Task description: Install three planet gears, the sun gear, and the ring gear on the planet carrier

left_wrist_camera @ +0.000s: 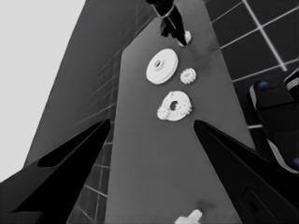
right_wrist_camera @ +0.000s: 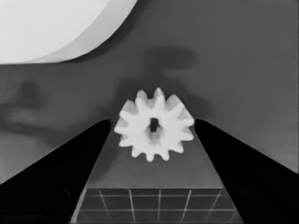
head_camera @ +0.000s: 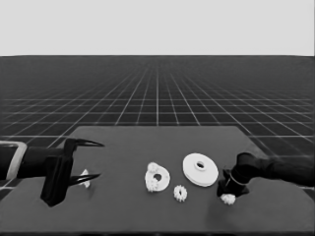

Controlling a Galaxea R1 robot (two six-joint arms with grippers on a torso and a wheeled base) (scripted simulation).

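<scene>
A small white toothed gear (right_wrist_camera: pixel 154 130) with a squarish centre hole is flanked by the spread, pointed black fingers of the right gripper (right_wrist_camera: pixel 152 128), untouched, while the left gripper (head_camera: pixel 91 160) is parked open.

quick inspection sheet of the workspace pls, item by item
Surface: dark table.
Job's things: smaller round part mid-table with two gears on it; larger round part beside it; loose gear in front of them; another gear between the right gripper's fingers.
Clutter: thin white piece under the left gripper.
Grippers: left gripper parked open at the table's left end; right gripper open, down around its gear.
Cables: nothing seen.
Surroundings: gridded floor; dark machinery past the table edge.
</scene>
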